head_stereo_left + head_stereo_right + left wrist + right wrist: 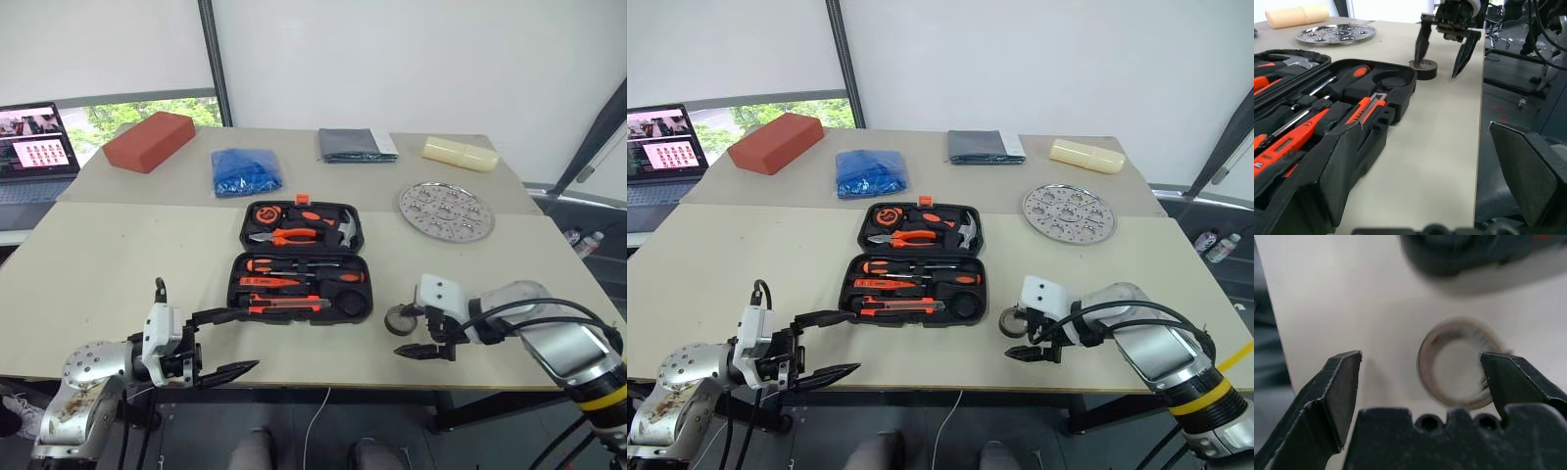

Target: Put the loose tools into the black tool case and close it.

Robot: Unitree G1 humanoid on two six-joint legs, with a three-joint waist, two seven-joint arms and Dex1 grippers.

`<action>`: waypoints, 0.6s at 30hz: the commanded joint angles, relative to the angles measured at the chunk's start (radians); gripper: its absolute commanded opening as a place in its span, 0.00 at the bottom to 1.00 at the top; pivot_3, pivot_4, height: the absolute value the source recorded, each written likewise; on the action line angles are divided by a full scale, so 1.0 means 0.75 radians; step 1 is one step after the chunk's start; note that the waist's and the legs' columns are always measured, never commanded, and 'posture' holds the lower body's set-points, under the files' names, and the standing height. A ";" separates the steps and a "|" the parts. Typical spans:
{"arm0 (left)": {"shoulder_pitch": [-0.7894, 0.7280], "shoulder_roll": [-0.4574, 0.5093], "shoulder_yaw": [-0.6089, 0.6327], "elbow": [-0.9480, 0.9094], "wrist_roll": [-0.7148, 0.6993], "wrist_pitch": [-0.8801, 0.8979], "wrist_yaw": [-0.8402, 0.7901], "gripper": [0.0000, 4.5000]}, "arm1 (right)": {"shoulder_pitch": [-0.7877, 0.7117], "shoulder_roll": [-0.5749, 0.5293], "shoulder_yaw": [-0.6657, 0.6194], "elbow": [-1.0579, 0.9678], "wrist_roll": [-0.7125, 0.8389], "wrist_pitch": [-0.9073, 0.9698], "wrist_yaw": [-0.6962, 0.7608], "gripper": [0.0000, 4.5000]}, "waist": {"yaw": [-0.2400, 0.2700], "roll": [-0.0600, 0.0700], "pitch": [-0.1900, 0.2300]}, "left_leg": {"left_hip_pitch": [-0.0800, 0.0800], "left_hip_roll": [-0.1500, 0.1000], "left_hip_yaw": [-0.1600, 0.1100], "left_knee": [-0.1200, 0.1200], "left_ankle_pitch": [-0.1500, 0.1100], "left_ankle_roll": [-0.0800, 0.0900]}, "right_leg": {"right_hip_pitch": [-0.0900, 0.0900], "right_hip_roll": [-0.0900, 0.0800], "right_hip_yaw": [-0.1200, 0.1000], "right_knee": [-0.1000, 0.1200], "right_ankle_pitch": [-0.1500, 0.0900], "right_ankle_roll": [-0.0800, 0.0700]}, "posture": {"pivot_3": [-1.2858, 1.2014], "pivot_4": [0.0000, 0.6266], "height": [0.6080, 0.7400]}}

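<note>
- The black tool case (pixel 299 259) lies open at table centre, screwdrivers and utility knife (pixel 284 305) seated in its near half.
- The tape roll (pixel 400 320) sits loose at the case's 4 o'clock; the right gripper (pixel 416 333) straddles it, jaws apart, not clamped.
- The left gripper (pixel 240 341) hangs at 7 o'clock, jaws wide, empty.
- Red-brown block (pixel 149 140), blue bag (pixel 246 170), perforated metal plate (pixel 446 210) stand beyond.

Silver arms, black cables (yellow band right), white wrists
</note>
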 commanded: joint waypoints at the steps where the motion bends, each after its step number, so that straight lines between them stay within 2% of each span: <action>1: 0.014 -0.005 0.004 -0.076 -0.023 -0.002 0.040 1.00 | -0.072 0.012 0.015 -0.003 -0.046 0.005 0.022 0.61 | -0.001 0.000 0.000 | 0.000 0.000 0.000 0.000 0.000 0.000 | -0.001 0.000 0.000 0.001 0.000 0.000 | 0.52 0.24 1.00; 6: 0.018 -0.019 0.004 -0.090 -0.023 -0.008 0.083 1.00 | -0.108 0.042 0.033 0.061 -0.078 -0.065 0.060 0.25 | 0.000 0.000 0.000 | 0.000 0.001 0.000 0.005 0.000 0.000 | -0.001 0.000 0.000 0.002 -0.003 -0.006 | 0.52 0.24 1.00; 7: 0.018 -0.024 0.007 -0.091 -0.025 -0.012 0.092 1.00 | -0.117 0.044 0.028 0.073 -0.077 -0.076 0.076 0.14 | 0.000 0.000 0.000 | 0.000 0.001 0.000 0.006 0.000 0.000 | 0.000 0.000 0.000 0.002 -0.003 -0.006 | 0.52 0.24 1.00; 9: 0.017 -0.037 0.010 -0.098 -0.033 -0.010 0.117 1.00 | -0.136 0.054 0.008 0.107 -0.066 -0.125 0.110 0.02 | 0.001 0.000 0.000 | 0.000 0.001 0.001 0.008 0.000 0.000 | 0.000 0.000 0.000 0.002 -0.003 -0.006 | 0.52 0.24 1.00; 15: 0.025 -0.056 0.009 -0.123 -0.036 -0.006 0.166 1.00 | -0.264 0.162 -0.113 0.139 0.187 -0.093 0.294 0.01 | -0.002 0.000 0.001 | 0.000 0.002 0.001 0.008 0.000 0.000 | 0.001 0.001 0.000 0.002 0.000 -0.007 | 0.52 0.24 1.00; 18: 0.035 -0.060 0.019 -0.133 -0.040 -0.003 0.192 1.00 | -0.408 0.259 -0.144 0.124 0.320 0.078 0.306 0.01 | -0.025 0.000 0.002 | 0.000 0.002 0.001 0.008 0.000 0.000 | 0.000 0.002 0.001 0.004 0.002 -0.005 | 0.52 0.24 1.00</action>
